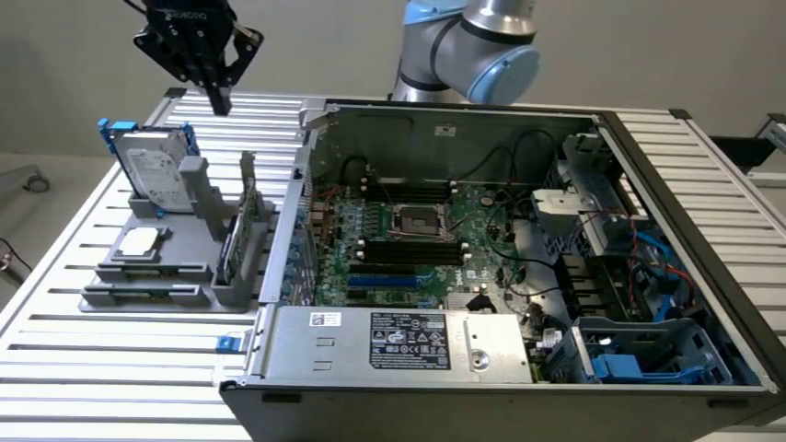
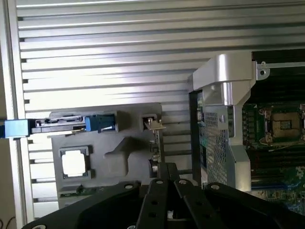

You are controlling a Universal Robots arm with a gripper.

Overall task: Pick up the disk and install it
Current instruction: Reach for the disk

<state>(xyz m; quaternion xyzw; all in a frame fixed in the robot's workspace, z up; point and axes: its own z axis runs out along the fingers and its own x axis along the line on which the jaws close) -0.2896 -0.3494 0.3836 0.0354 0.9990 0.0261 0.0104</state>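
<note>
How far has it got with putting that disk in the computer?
Nothing looks done yet: the disk stands upright in its grey holder beside the open computer. The gripper hangs shut and empty above the holder. Pickup and fitting both remain.

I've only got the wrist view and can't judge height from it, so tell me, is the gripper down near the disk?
Observer: No. The gripper hangs well above the disk, shut and holding nothing.
Operator: How does the disk sit?
Observer: It stands upright on its edge in the grey holder, on the exterior view's left of the case.
Operator: Where would it go in the case?
Observer: A blue cage sits in the case's corner at the exterior view's lower right, and it looks empty.
</note>
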